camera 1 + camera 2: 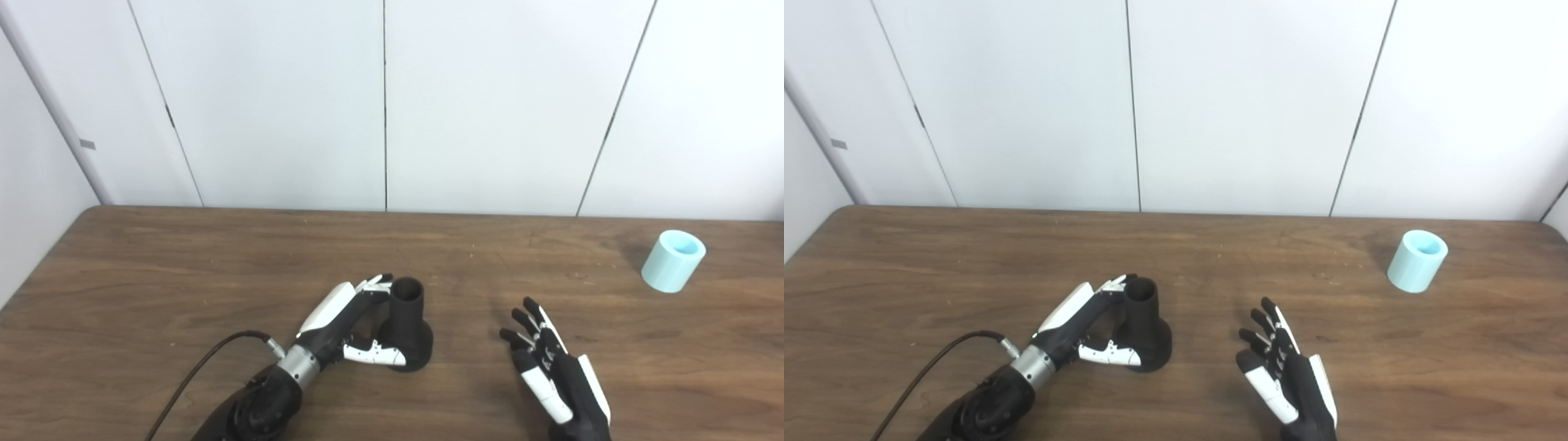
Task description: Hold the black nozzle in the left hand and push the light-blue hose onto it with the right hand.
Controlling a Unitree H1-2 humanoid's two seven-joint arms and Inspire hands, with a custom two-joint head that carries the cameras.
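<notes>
While the black nozzle (407,324) stands upright on the wooden table (184,275), wide base down, the left hand (343,321) wraps it from the left, fingertips at its open top and thumb against the base, though a firm clamp cannot be told. Off to the right, the right hand (551,367) hovers with fingers spread, holding nothing. Well apart, near the far right edge, stands the light-blue hose (672,261)

Upright black nozzle (406,324); light-blue hose (673,260) far right.

Brown wooden table (184,257) before white panelled wall (490,104).
</notes>
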